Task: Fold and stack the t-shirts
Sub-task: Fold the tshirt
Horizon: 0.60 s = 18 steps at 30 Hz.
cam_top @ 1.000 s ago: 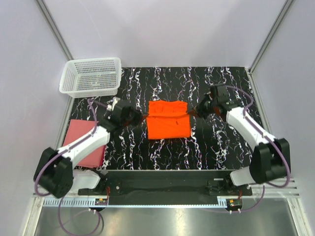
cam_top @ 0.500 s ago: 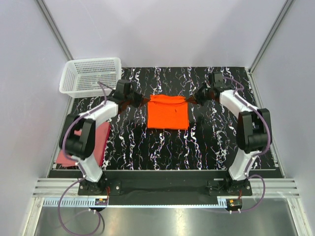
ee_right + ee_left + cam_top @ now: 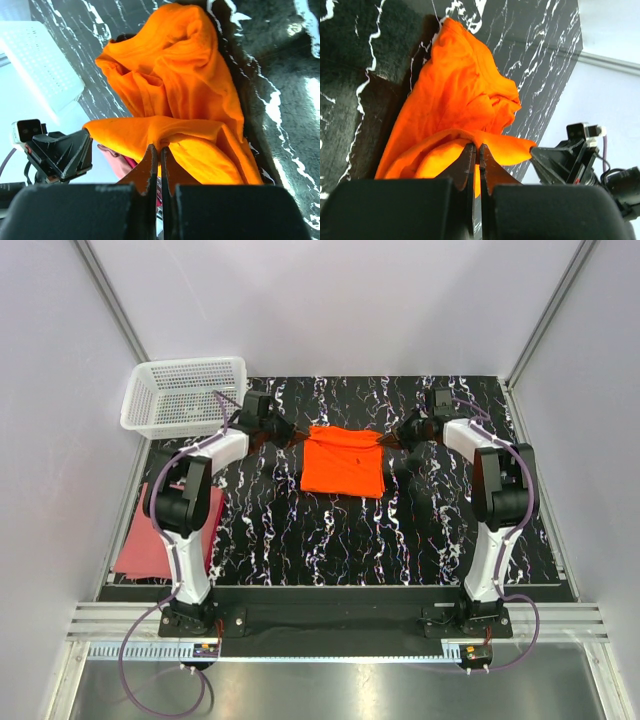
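The bright orange t-shirt hangs stretched between both grippers over the middle of the black marbled table, its lower edge resting on the surface. My left gripper is shut on its left top corner, and my right gripper is shut on its right top corner. In the left wrist view the orange cloth bunches above the closed jaws. The right wrist view shows the same cloth pinched in its jaws. The dusty pink-red t-shirt lies flat at the table's left edge, partly behind the left arm.
A white mesh basket stands at the back left corner, just behind the left arm. Grey walls and metal frame posts enclose the table on three sides. Both arm bases sit on the rail at the near edge.
Both grippers moved toward the back of the table and lowered the orange t-shirt's top edge. The shirt, earlier held higher up, is now stretched taut between them.
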### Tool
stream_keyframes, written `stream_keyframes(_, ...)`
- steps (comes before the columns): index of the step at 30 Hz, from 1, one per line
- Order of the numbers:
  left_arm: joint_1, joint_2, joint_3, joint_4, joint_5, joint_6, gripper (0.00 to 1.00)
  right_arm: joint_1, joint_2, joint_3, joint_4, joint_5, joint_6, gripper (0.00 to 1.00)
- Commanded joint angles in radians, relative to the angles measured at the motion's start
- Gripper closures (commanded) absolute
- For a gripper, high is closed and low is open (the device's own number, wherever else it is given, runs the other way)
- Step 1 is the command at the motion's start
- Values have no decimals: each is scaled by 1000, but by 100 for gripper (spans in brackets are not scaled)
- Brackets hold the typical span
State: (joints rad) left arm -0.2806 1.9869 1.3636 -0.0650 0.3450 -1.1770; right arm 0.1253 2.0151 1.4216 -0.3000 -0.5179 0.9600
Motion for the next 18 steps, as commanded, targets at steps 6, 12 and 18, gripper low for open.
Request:
stream_keyframes(6,-31,-287,-175,47,38,31,100,14,-248,-137,13,-31,-12,100)
stream_keyframes(12,-92,-486,-365,62,35,-6,100,51,-487,-338,-19,-21,20,100)
stream_keyframes(18,-164,-722,-552,54,-1,-44,100,122,-743,-486,-103,34,61,100)
